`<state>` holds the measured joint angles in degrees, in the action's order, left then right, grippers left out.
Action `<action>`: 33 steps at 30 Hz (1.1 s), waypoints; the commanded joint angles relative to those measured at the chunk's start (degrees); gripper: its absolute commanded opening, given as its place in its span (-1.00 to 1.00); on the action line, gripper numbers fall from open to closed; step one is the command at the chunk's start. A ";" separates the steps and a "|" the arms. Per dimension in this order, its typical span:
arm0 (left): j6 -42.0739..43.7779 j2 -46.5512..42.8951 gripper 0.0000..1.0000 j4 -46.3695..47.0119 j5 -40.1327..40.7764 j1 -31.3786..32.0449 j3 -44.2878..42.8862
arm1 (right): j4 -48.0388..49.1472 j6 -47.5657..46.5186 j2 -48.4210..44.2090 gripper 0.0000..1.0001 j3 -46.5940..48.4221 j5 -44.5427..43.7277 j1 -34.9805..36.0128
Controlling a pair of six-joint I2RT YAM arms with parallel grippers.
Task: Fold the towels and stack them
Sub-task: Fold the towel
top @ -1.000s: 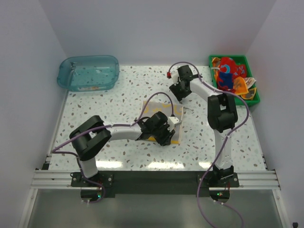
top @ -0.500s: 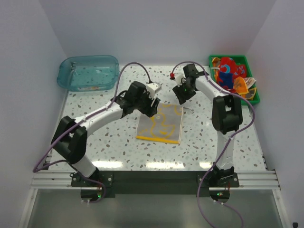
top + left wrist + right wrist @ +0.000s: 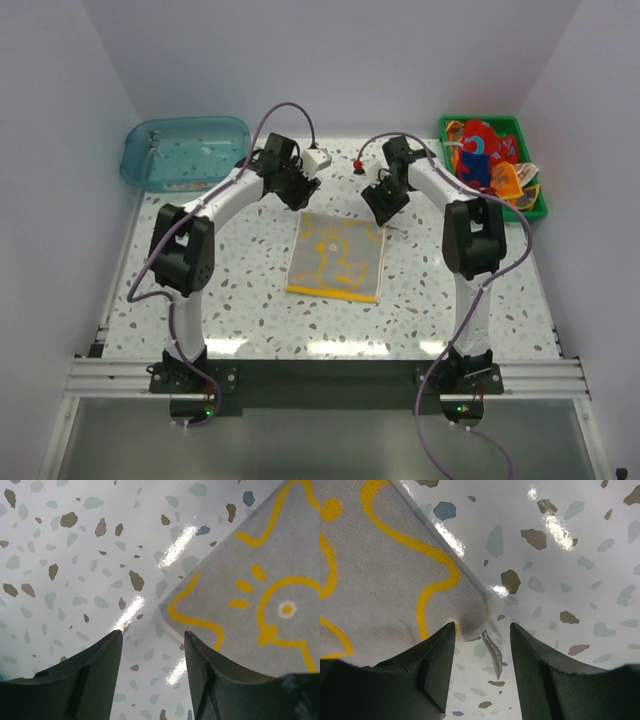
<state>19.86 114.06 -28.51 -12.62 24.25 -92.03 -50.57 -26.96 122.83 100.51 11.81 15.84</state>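
A light grey towel with a yellow duck outline (image 3: 337, 256) lies flat in the middle of the table. My left gripper (image 3: 298, 196) is open above its far left corner (image 3: 167, 607); nothing is between the fingers. My right gripper (image 3: 378, 210) is open above its far right corner (image 3: 470, 605), where a small label (image 3: 492, 650) sticks out. More towels, red, blue and orange (image 3: 487, 160), lie heaped in the green tray (image 3: 533, 160) at the far right.
A clear blue tub (image 3: 186, 152) stands at the far left corner. White walls close in the table on three sides. The speckled tabletop (image 3: 230, 290) shows around the towel.
My left arm has swung from the towel's near side up to its far left corner. The towel now lies spread flat. My right gripper has barely shifted at the far right corner.
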 commanded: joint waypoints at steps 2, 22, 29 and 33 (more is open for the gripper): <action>8.97 3.71 0.18 -6.46 -5.04 -1.40 -6.93 | -3.57 -2.22 2.15 0.02 3.37 1.37 0.60; 12.48 13.38 0.17 -10.42 -12.51 -1.93 -14.14 | -4.72 -6.35 5.94 -1.00 3.12 1.46 0.60; 13.10 16.63 0.13 -12.53 -13.83 -1.93 -15.81 | -4.37 -6.44 6.03 -1.00 2.68 0.84 0.60; 13.10 18.30 -0.01 -12.62 -13.66 -2.01 -15.81 | -3.84 -6.44 6.02 -1.00 1.89 0.67 0.60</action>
<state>31.31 131.11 -39.68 -24.56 22.87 -105.80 -53.80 -32.01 127.90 102.52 12.64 16.45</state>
